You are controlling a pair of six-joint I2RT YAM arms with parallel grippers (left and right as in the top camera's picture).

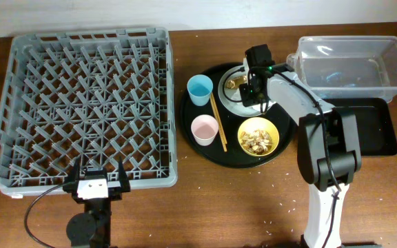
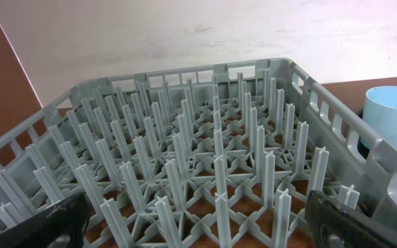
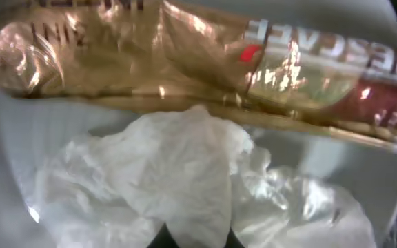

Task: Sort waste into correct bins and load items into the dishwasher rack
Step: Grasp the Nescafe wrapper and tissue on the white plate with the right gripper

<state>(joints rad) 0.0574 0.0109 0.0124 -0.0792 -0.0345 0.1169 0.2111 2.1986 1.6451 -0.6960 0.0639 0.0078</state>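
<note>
My right gripper [image 1: 251, 93] is down on the pale grey plate [image 1: 231, 98], which stands on the round black tray. In the right wrist view its fingertips [image 3: 197, 238] pinch a crumpled white napkin [image 3: 185, 172], with the brown-and-white wrapper [image 3: 205, 55] lying just beyond on the plate [image 3: 12, 138]. The light blue cup [image 1: 200, 89], the pinkish-white cup [image 1: 205, 129], the chopsticks [image 1: 218, 122] and the yellow bowl [image 1: 258, 136] of food scraps stand on the same tray. My left gripper [image 1: 96, 180] is open and empty at the front edge of the dishwasher rack [image 1: 88, 103].
The clear tub [image 1: 353, 65] stands at the back right, with the shallow black rectangular tray [image 1: 372, 127] in front of it. The round black tray [image 1: 191, 141] lies between the rack and the bins. In the left wrist view the rack pegs [image 2: 185, 158] fill the frame, with the blue cup [image 2: 395, 114] at the right.
</note>
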